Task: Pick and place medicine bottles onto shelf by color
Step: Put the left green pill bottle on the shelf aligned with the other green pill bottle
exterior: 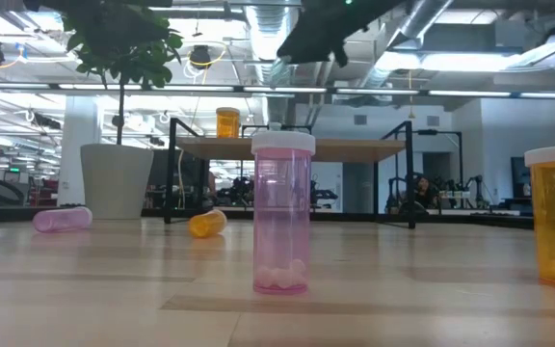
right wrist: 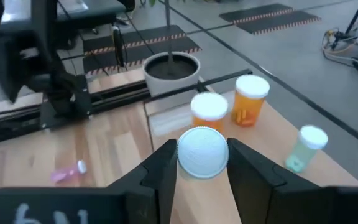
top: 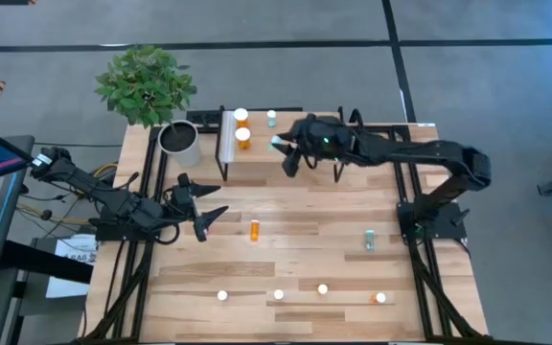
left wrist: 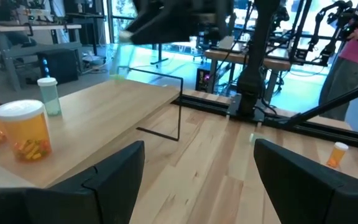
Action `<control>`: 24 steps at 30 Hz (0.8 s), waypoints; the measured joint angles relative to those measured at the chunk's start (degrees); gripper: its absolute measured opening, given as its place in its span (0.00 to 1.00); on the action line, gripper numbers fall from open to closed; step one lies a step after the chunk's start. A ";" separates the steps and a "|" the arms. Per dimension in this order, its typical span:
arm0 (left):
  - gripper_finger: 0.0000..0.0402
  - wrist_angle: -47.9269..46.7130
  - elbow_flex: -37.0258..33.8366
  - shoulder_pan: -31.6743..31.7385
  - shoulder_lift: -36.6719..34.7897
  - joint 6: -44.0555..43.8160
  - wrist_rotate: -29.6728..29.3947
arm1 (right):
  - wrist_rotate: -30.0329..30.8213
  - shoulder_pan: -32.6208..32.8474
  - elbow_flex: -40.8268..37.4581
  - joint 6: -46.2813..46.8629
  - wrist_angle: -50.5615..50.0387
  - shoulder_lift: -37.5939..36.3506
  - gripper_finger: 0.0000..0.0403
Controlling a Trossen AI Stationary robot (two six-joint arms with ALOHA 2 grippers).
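A light wooden worktop [top: 295, 230] seen from above, with a dark robot arm at each side. At the far edge stands the shelf [top: 257, 153], a small raised platform with a pale wood top on thin black legs. Two orange bottles with white caps [top: 242, 127] stand close together near the shelf's left end, and a pale teal bottle [top: 271, 118] stands alone a little to their right.

The right hand [top: 281, 146] reaches in over the shelf, just right of the orange pair. Its fingers [right wrist: 160, 168] are clenched on a bottle [right wrist: 202, 152], of which the right wrist view shows only the round white cap between them, above the shelf top.

The left hand [top: 204, 199] hovers high over the worktop's left side, near the shelf's left legs, with its fingers [left wrist: 114, 171] spread wide and holding nothing.

More bottles are scattered on the worktop: an orange bottle [top: 254, 229] near the middle, a pale teal one [top: 369, 240] to the right, and four along the near edge, three showing white caps [top: 278, 295] and one orange [top: 379, 298]. In the low view a pink bottle [exterior: 281, 212] stands upright close to the camera.

A white plant pot [top: 179, 142] with a leafy plant stands left of the shelf.
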 joint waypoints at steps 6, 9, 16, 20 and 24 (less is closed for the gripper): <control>0.72 -0.09 0.00 0.00 0.00 0.00 0.02 | -3.51 -5.06 8.53 -0.17 -6.30 7.28 0.37; 0.72 -0.19 0.00 0.00 0.00 0.00 0.02 | -3.67 -6.57 12.33 -1.01 -10.51 10.54 0.37; 0.72 -1.09 0.00 0.00 0.00 -0.43 -0.39 | -3.70 -7.48 16.64 -2.31 -15.77 16.14 0.37; 0.72 -1.29 0.00 0.00 0.00 -0.52 -0.52 | -3.64 -7.63 16.96 -2.55 -16.63 17.70 0.37; 0.72 -1.26 0.00 0.00 0.02 -0.52 -0.55 | -2.78 -8.01 16.98 -2.56 -16.71 18.51 0.37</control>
